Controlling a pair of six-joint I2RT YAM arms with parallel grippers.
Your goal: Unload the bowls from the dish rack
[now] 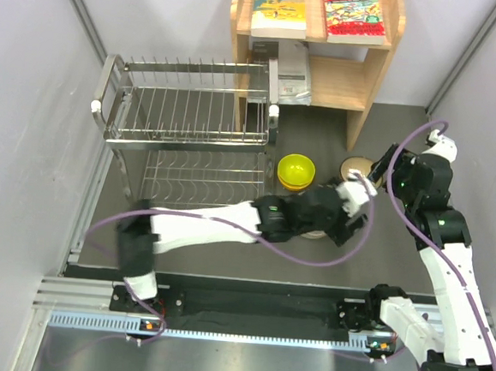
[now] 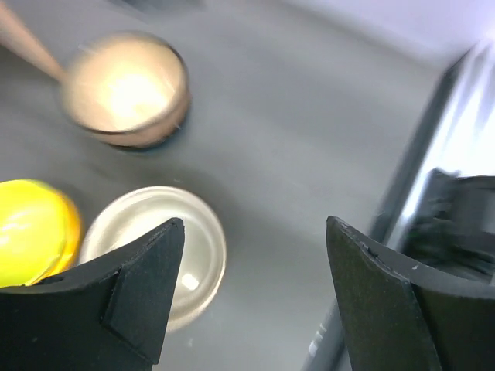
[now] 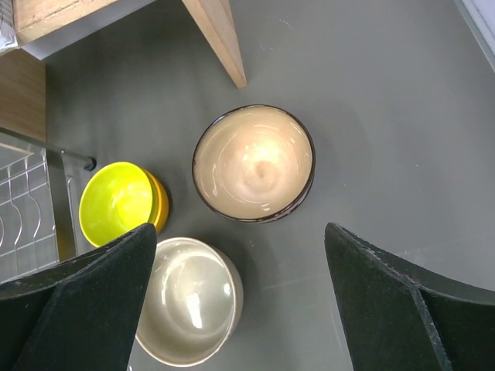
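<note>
As far as the three views showed, the two-tier dish rack of shiny steel wire (image 1: 193, 121) stood bare on both levels at the far left of the dark grey table (image 3: 371, 116), with no bowl in its slots. Four bowls sat clustered on the table just right of the rack, in front of the wooden bookshelf (image 1: 377, 75). A small round pinkish-brown bowl with a pale inside (image 3: 254, 162) stood upright, farthest to the right. A small cream-white bowl (image 3: 189, 301) stood upright, nearest the arm bases. A small yellow-green bowl (image 3: 116, 202) appeared to be nested in a small orange bowl (image 3: 160, 207), of which only the rim showed.

The left gripper (image 2: 255, 226) swept fast, high above and to the right of the cream-white bowl, with its fingers spread wide and nothing between them, so that bowl looked set down rather than carried. The right gripper (image 3: 241, 229) hovered over the same cluster, its fingers likewise well apart and empty.

By that reckoning the unloading looked all but finished, since every bowl in sight was off the rack and resting on the table. Whether another bowl lay hidden was uncertain, because the left arm covered part of the table in the overhead view and a stack could conceal one underneath. If none did, only drawing both arms clear was left.
</note>
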